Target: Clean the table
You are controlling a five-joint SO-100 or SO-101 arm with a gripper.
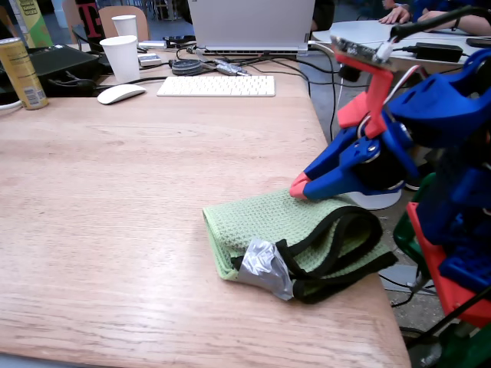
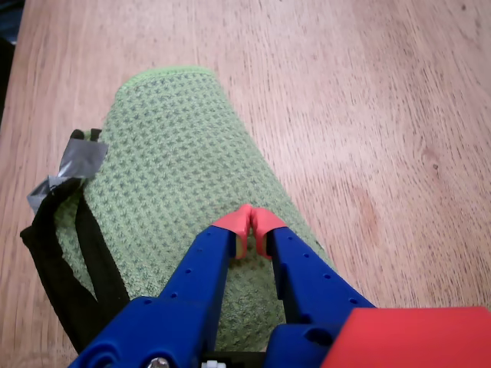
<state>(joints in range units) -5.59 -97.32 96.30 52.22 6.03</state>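
A folded green waffle cloth [image 1: 265, 226] [image 2: 180, 192] lies near the right front edge of the light-brown wooden table [image 1: 115, 199] [image 2: 368, 115]. A black strap [image 1: 337, 249] [image 2: 57, 268] with grey tape [image 1: 265, 267] [image 2: 80, 161] is fixed to it. My blue gripper [image 1: 298, 186] [image 2: 251, 218] with red fingertips is shut, its tips touching the cloth's top at the far edge. No fold of cloth shows between the tips.
At the far end stand a white keyboard [image 1: 216, 85], a white mouse [image 1: 120, 93], paper cups [image 1: 121, 57], a yellow can [image 1: 21, 73], cables and a laptop [image 1: 252, 24]. The table's rounded right edge runs just beside the cloth, with the arm's base [image 1: 453, 253] beyond it.
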